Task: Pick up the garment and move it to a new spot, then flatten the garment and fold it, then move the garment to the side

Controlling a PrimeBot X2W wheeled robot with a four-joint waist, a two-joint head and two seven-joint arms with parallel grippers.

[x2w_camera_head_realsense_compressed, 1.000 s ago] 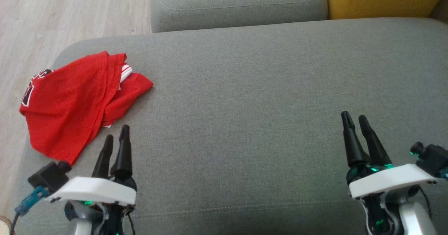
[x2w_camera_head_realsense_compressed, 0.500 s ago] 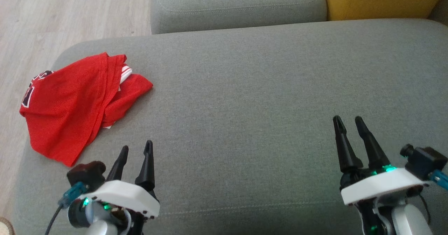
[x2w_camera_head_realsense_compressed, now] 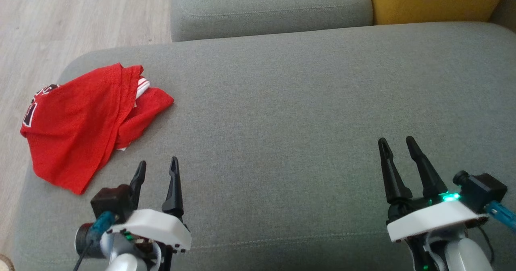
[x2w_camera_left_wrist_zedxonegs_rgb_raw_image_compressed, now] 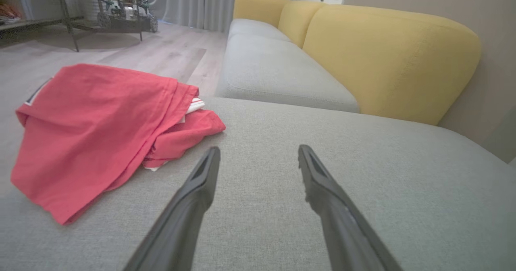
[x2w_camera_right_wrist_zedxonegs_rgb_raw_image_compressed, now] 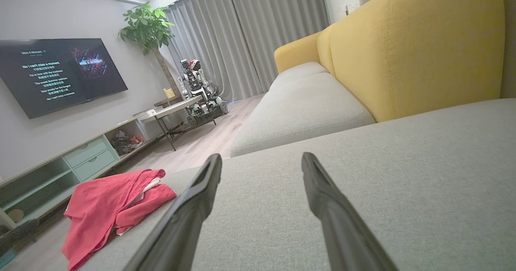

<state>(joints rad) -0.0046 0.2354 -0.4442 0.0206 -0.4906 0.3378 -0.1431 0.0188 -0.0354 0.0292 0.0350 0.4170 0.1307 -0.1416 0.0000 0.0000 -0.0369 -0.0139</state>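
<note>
You've got a red garment [x2w_camera_head_realsense_compressed: 76, 130] in thin mesh-like cloth, soft and crumpled, with a slight sheen. Under it the seat cushion [x2w_camera_head_realsense_compressed: 302, 101] is grey woven upholstery, matt, with a fine rough weave and a stitched seam along the near edge. Far right, the backrest [x2w_camera_left_wrist_zedxonegs_rgb_raw_image_compressed: 387, 61] is yellow fabric in the same matt weave. Far left, the floor [x2w_camera_head_realsense_compressed: 60, 17] is pale wood-look planks, smooth, low gloss. On the left gripper [x2w_camera_head_realsense_compressed: 157, 163] and right gripper [x2w_camera_head_realsense_compressed: 396, 140], the fingers are matt black, plastic by the look. The wrist shells are smooth white plastic, semi-gloss.
</note>
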